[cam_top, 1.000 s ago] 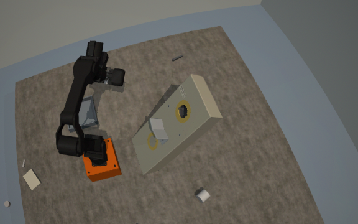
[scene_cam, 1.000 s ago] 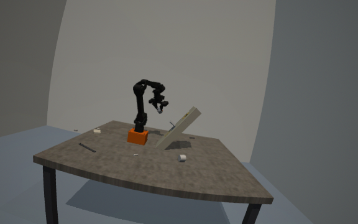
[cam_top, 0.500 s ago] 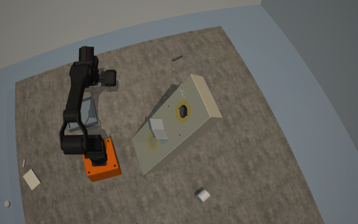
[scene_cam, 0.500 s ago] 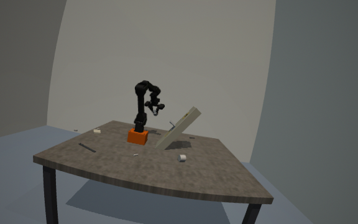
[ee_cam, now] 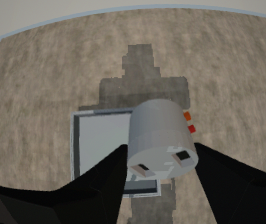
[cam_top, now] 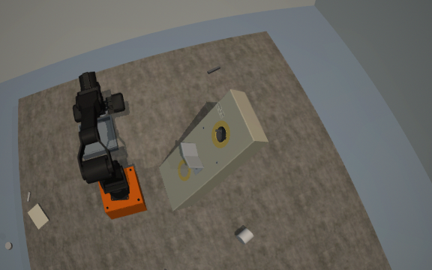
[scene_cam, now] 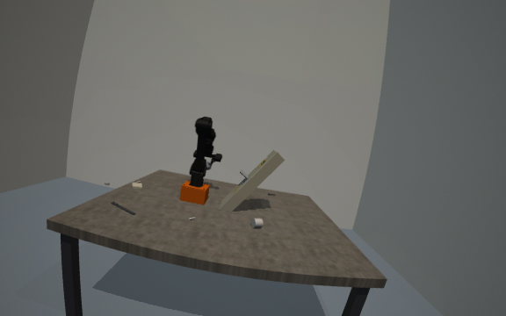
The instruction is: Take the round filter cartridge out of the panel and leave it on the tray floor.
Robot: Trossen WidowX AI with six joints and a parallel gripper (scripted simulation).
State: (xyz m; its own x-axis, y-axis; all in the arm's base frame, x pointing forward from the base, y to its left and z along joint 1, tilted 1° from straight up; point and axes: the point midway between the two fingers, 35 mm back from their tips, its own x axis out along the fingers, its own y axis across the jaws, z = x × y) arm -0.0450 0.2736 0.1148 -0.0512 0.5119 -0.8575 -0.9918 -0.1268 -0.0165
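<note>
The pale grey round cartridge [ee_cam: 159,122] is out of the panel, with its two-slotted face toward the wrist camera and small orange and red marks beside its right side. My gripper [ee_cam: 160,149] is shut on it, one dark finger on each side. In the wrist view it hangs above the tray [ee_cam: 74,145] [cam_top: 115,133], overlapping the tray's right edge. The exact height is hard to tell. In the top view the arm hides the cartridge and part of the tray. The sloped service panel [cam_top: 240,131] [scene_cam: 257,186] has a dark open hole [cam_top: 220,134] inside a yellow ring.
A raised grey flap [cam_top: 190,151] stands on the panel near a second yellow ring [cam_top: 184,179]. The orange base [cam_top: 139,187] [scene_cam: 194,193] is close to the tray. A white cylinder [cam_top: 245,235] [scene_cam: 257,223], a dark bar [cam_top: 214,70] and a beige card [cam_top: 38,216] lie farther off.
</note>
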